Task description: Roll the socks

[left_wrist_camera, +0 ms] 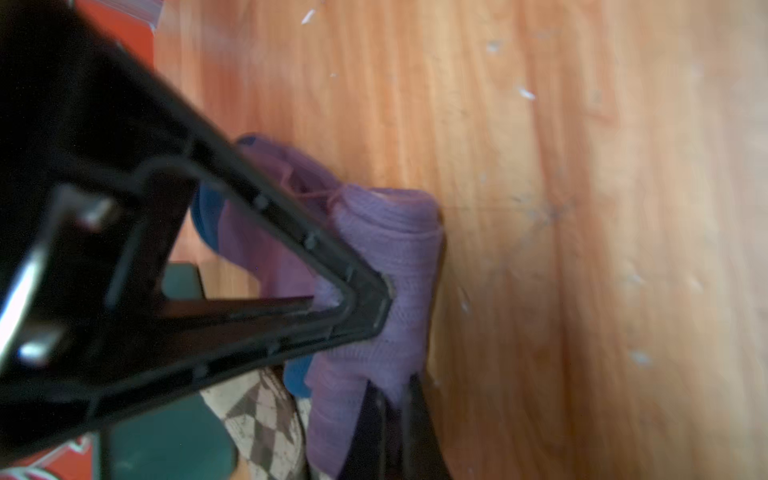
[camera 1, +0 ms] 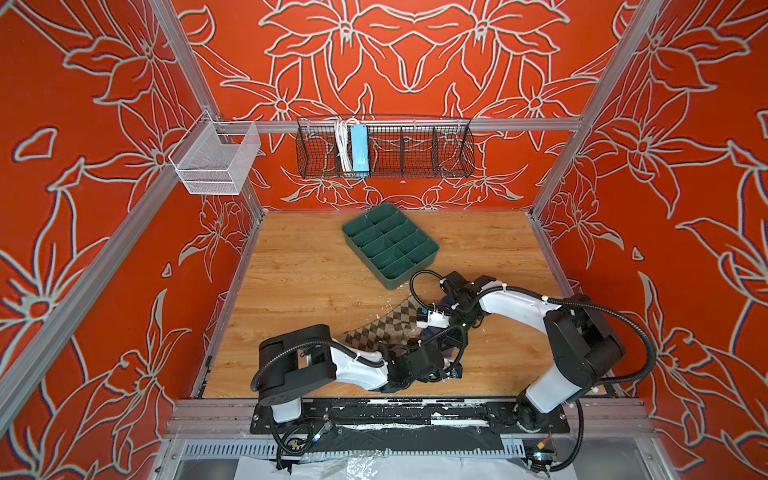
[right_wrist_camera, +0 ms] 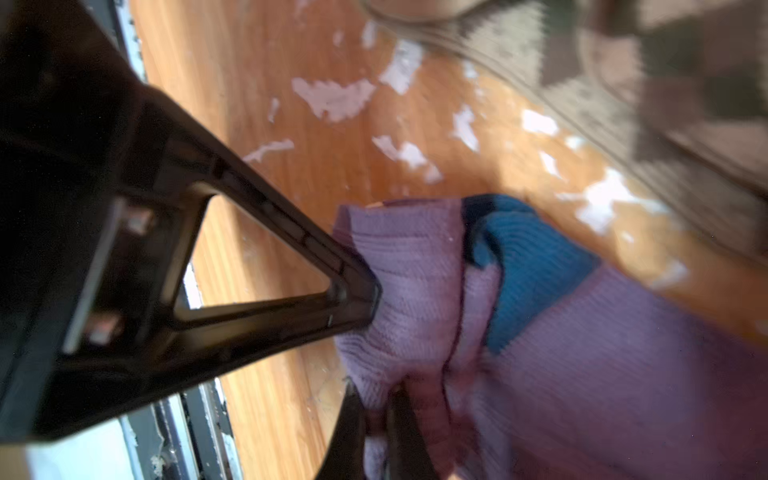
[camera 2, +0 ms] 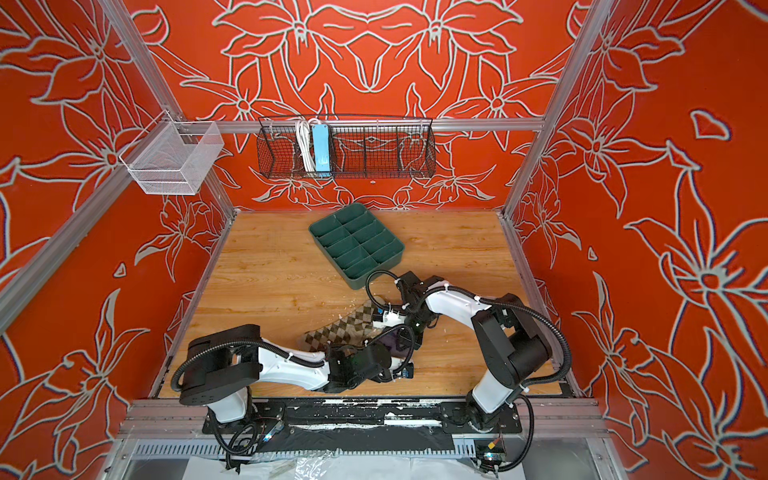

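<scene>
Okay, both hands are on the purple sock (left_wrist_camera: 390, 249). The left hand (left_wrist_camera: 372, 305) is pinched on a fold of the knit. The right hand (right_wrist_camera: 368, 303) is clamped tight on the same sock, further along the rolled edge. The top views show the hands just beside each other, so the two grips sit close together.

The sock is at the front middle of the bench (camera 1: 311, 270), between the arms and partly rolled, with its blue toe poking out of the roll. We cannot tell whether it rests on the wood or hangs just clear. The beige argyle sock (camera 1: 386, 328) lies flat and unrolled right beside it, running toward the divided green tray (camera 1: 415, 271).

Risks, as we judge them:
- **Slipping:** each pinch catches only a thin bit of stretchy knit, so a pull could slide it out.
- **Unrolling:** the roll looks loose, so it may spring open if either hand lets go.
- **Collision:** the hands are crowded and could bump on the next turn.
- **Snagging:** the argyle sock is close enough to get dragged along.
- **Lopsided roll:** the loose toe could make the roll uneven.
</scene>
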